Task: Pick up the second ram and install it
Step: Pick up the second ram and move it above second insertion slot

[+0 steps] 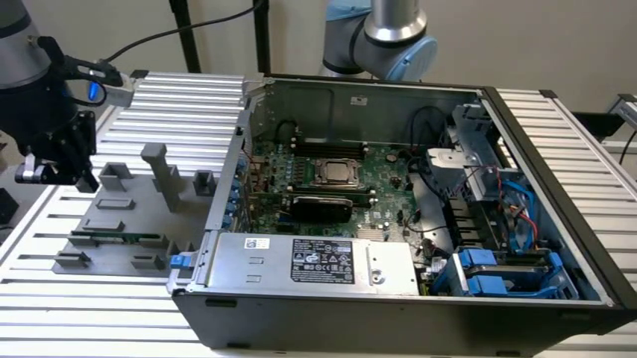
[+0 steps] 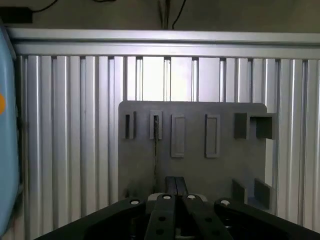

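The gripper (image 1: 60,173) hangs at the exterior view's left, above the far left part of a grey fixture plate (image 1: 139,220) that lies on the ribbed aluminium tabletop (image 1: 100,313). It holds nothing. In the wrist view the two black fingers (image 2: 170,186) are pressed together, with no object between them, and they point down toward the fixture plate (image 2: 200,175) and the tabletop (image 2: 65,125) around it.

The second ram (image 1: 115,239) is on the fixture plate, near the plate's front edge. It is a narrow green stick that sits between two small grey holders, and it appears to stand on its long edge, with its flat side toward the exterior camera. It is apart from the gripper and not touched by it. In the wrist view the second ram (image 2: 155,150) shows as a thin dark line that runs from one of the plate's slots toward the gripper (image 2: 175,181), and it passes just beside the fingers.

To the exterior view's right of the plate stands an open computer case (image 1: 398,321). Inside it lies the green motherboard (image 1: 383,186), with the long black memory slots (image 1: 333,149) along its far side. A silver power supply (image 1: 309,261) sits at the near side of the case.
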Robot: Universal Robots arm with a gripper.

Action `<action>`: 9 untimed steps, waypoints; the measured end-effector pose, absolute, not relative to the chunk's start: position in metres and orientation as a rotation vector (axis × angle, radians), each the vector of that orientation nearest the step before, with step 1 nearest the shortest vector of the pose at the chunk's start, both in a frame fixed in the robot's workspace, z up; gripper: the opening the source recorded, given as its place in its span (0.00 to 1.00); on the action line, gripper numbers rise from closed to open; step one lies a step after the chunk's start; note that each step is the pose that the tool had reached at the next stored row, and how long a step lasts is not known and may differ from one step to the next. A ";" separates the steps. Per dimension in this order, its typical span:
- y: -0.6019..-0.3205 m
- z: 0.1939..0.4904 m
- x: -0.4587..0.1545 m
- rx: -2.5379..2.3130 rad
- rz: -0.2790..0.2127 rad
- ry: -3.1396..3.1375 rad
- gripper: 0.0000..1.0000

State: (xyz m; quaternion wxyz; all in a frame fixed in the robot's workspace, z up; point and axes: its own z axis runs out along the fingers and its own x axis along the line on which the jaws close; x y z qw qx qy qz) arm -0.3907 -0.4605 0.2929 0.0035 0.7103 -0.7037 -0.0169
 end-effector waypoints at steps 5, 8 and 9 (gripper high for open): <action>-0.462 0.289 -0.391 2.244 -0.037 -2.198 0.11; -0.463 0.285 -0.390 2.245 -0.035 -2.196 0.11; -0.463 0.283 -0.389 2.245 -0.034 -2.195 0.11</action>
